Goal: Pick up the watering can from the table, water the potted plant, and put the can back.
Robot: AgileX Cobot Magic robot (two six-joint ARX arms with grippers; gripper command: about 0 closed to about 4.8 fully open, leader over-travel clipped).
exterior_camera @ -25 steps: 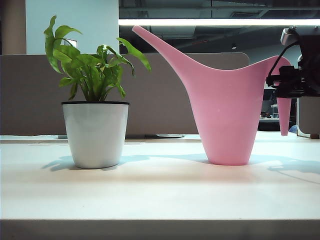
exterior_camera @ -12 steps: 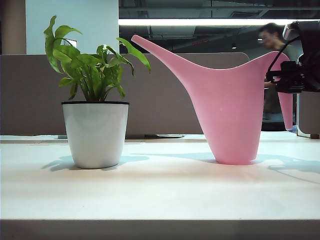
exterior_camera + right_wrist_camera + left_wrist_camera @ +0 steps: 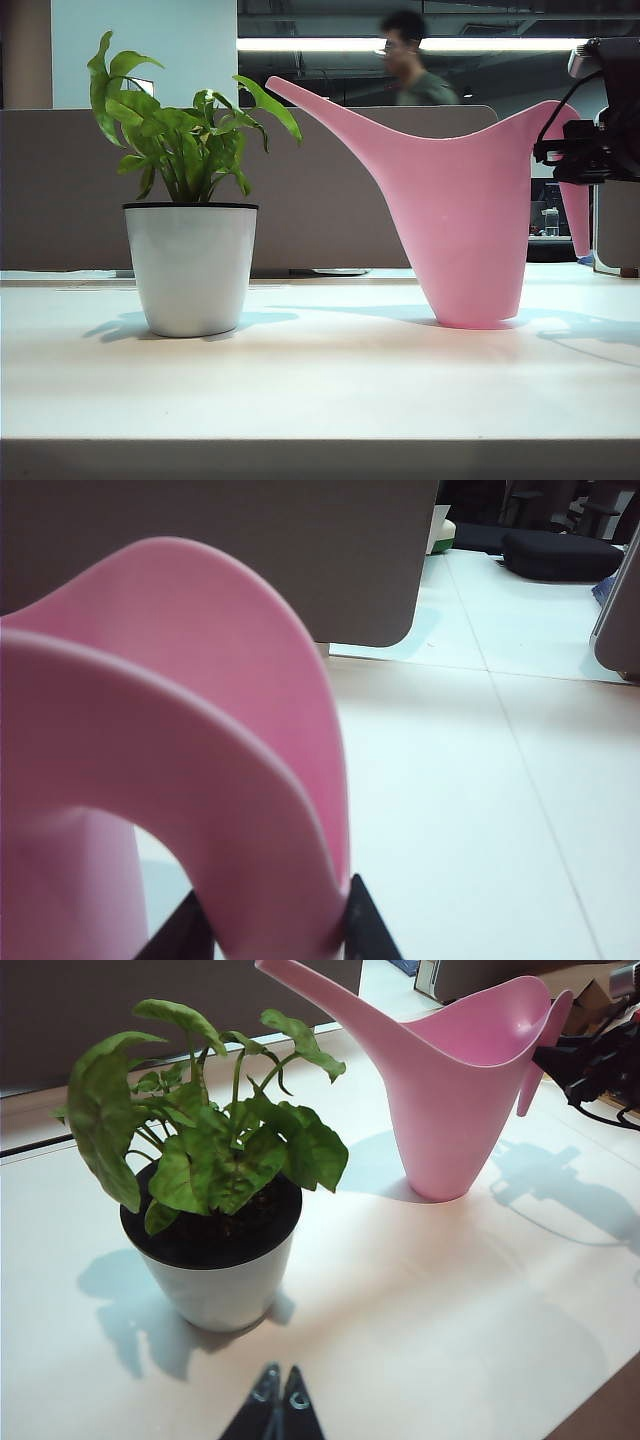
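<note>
The white table (image 3: 320,370) runs wide across the room with a straight front edge, and behind it stands a grey partition (image 3: 60,190) with a man (image 3: 412,72) walking past beyond it under a ceiling light strip. On the right half of the table the pink watering can (image 3: 465,220) is tilted, leaning toward the plant, its base resting on one edge so that the far side looks lifted off the surface, and its long spout reaches up and over to end just beside the outermost leaf. Well apart from it, on the left, sits the potted plant (image 3: 190,260), wavy green leaves above a white pot with a thin black rim, upright and casting a soft shadow. At the far right the right gripper (image 3: 270,930) is clamped on the can's hooked handle, one dark finger (image 3: 365,925) pressed against each side of the pink band. The left gripper (image 3: 277,1408) hangs high over the table just in front of the pot, touching nothing, its two black tips pinched together.
</note>
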